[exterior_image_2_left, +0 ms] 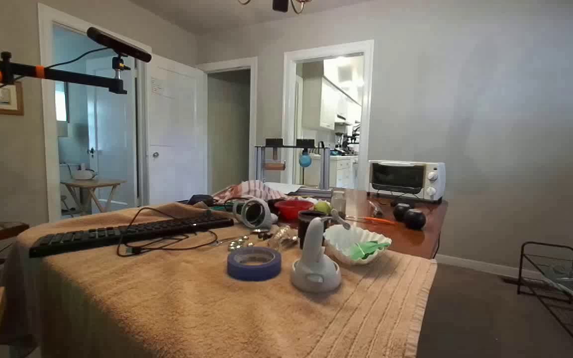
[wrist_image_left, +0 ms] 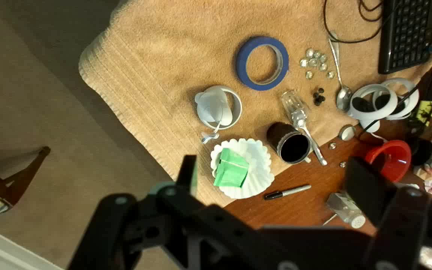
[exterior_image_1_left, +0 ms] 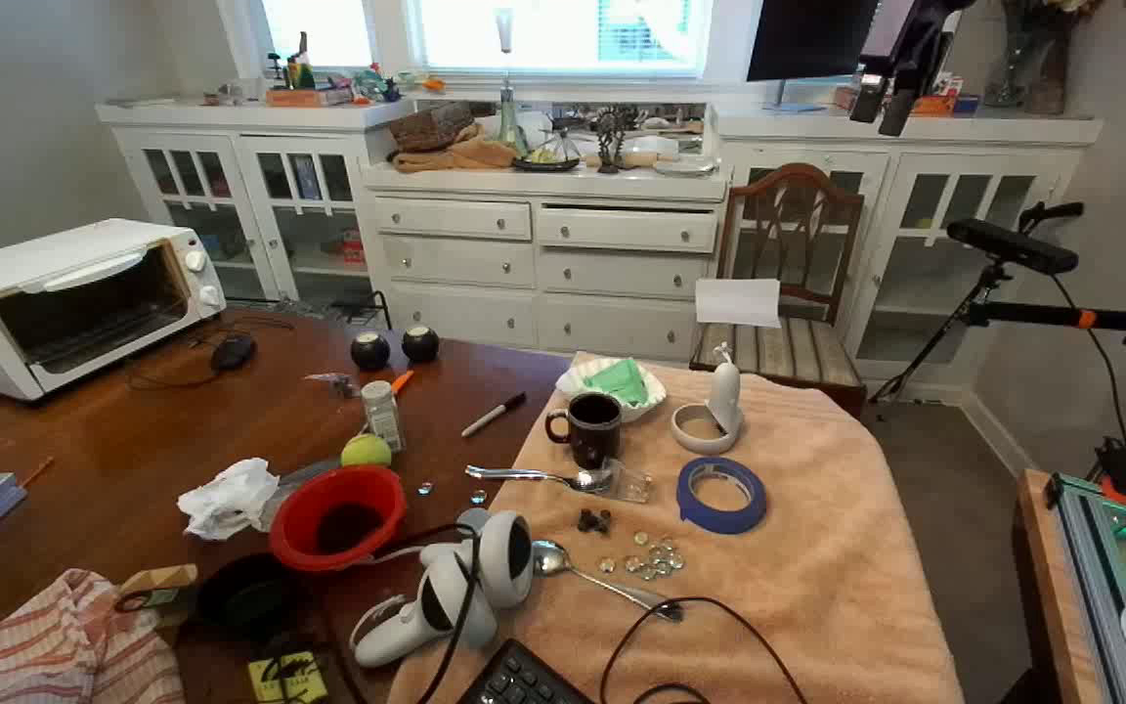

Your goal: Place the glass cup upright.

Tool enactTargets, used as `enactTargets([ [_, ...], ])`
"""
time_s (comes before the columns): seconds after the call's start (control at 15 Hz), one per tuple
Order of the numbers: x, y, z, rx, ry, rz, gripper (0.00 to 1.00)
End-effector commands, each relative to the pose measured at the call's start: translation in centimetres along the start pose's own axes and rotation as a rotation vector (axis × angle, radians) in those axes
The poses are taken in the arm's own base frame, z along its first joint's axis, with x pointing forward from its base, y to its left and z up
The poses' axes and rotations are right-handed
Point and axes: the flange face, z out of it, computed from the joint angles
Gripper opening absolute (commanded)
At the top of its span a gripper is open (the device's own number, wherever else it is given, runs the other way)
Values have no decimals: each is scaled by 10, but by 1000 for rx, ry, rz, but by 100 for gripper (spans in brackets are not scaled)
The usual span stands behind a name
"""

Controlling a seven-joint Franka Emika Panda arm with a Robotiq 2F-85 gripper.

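Note:
The glass cup (wrist_image_left: 289,99) is a small clear tumbler lying on its side on the orange towel (wrist_image_left: 171,48). It also shows in both exterior views (exterior_image_1_left: 633,484) (exterior_image_2_left: 281,237), partly hidden among other items in the latter. A metal spoon (wrist_image_left: 312,144) lies with its bowl at one end of the cup, overlapping it; I cannot tell whether the bowl is inside. The larger dark mug (wrist_image_left: 279,135) stands beside the cup and spoon. My gripper (wrist_image_left: 273,165) is open with nothing between its fingers, high above the table. It also shows at the top right of an exterior view (exterior_image_1_left: 881,112).
Blue tape (wrist_image_left: 243,63), a white controller (wrist_image_left: 214,105), glass beads (wrist_image_left: 312,62) and small black pieces (wrist_image_left: 318,97) lie around the cup. A white scalloped bowl (wrist_image_left: 257,180) holds a green packet. A second spoon (wrist_image_left: 343,96), more controllers (wrist_image_left: 373,116), a keyboard (wrist_image_left: 407,35) and a red bowl (wrist_image_left: 401,167) lie farther off.

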Motion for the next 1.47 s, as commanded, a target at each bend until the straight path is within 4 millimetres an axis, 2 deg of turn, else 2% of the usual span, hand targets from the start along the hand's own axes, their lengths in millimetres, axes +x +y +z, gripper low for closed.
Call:
enactTargets([
  [0.0, 0, 0, -1, 0, -1, 0, 100],
  [0.2, 0, 0, -1, 0, -1, 0, 100],
  [0.33, 2, -12, 15, 38, 41, 33, 100],
  [0.53, 2, -35, 37, 78, 68, -53, 100],
  [1.0, -8, -92, 116, -4, 73, -264, 100],
  [1.2, -15, -106, 144, -9, 77, -350, 100],
  [1.4, -14, -113, 179, -43, 78, -380, 100],
])
